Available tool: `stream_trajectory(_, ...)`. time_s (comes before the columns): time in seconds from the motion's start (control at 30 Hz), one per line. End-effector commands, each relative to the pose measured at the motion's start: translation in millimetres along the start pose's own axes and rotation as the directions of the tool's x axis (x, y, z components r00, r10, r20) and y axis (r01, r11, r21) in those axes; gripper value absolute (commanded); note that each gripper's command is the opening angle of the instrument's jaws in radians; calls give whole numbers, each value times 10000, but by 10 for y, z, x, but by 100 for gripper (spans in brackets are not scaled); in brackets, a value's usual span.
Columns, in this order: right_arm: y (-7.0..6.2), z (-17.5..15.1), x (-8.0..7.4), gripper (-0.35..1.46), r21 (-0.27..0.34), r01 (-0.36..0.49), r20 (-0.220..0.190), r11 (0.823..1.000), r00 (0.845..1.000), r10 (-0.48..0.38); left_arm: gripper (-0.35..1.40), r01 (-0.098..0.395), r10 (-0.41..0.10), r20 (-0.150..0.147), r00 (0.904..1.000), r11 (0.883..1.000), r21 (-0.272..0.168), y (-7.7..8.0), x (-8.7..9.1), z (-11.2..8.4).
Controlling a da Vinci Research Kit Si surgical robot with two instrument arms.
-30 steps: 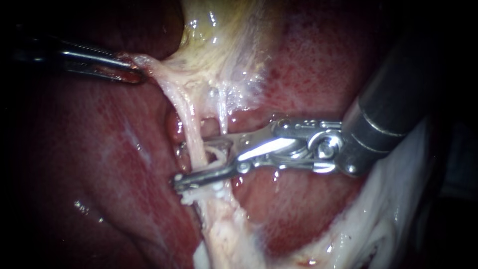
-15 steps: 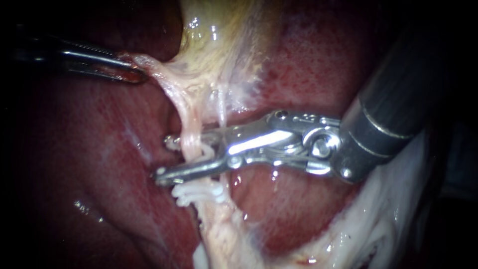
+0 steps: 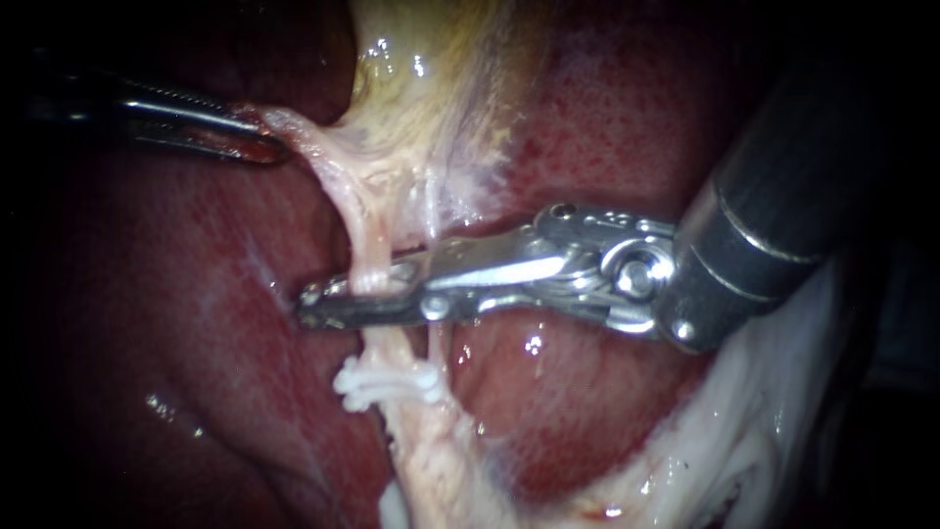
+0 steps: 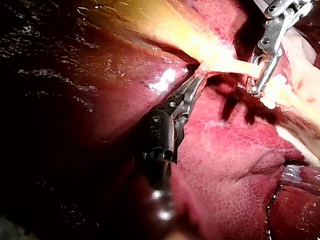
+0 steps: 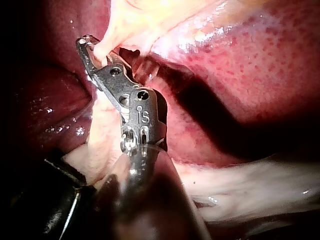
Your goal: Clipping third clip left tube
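A: While the pincer of the left instrument (image 3: pixel 269 145) holds the gallbladder (image 3: pixel 421 88) edge clenched, where sits the left tube (image 3: pixel 370 240)?

B: Gripped in the right instrument (image 3: pixel 313 304) pincer, just above the white clips (image 3: pixel 384 384). Judged soft, slick, tear-prone; clamp squarely, no tugging.

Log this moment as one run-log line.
left instrument: jaws shut on pale tissue | right instrument: jaws shut on left tube | position: just above white clips

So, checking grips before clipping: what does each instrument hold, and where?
My left instrument grips the edge of the gallbladder; my right instrument has its jaws shut across the left tube, just above the white clips.
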Motion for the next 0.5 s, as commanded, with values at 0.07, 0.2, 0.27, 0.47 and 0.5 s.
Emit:
stream_trajectory(0.07,0,0,0,-35,29,-257,5,9997,9997,257,-35,1,-1,-1,10000,10000,0,0,0,0)
stream_trajectory(0.2,0,0,-1,-35,11,-544,-7,9985,9985,544,-35,2,-2,-1,10000,10000,2,0,0,0)
stream_trajectory(0.27,0,1,-1,-35,10,-544,-8,9985,9985,544,-35,2,-2,-1,10000,10000,2,0,0,0)
stream_trajectory(0.47,1,1,0,-35,94,-603,38,9981,9982,602,-35,2,-2,-1,10000,10000,4,0,0,1)
stream_trajectory(0.5,1,2,0,-35,175,-603,84,9980,9982,602,-35,2,-2,-1,10000,10000,4,0,0,1)
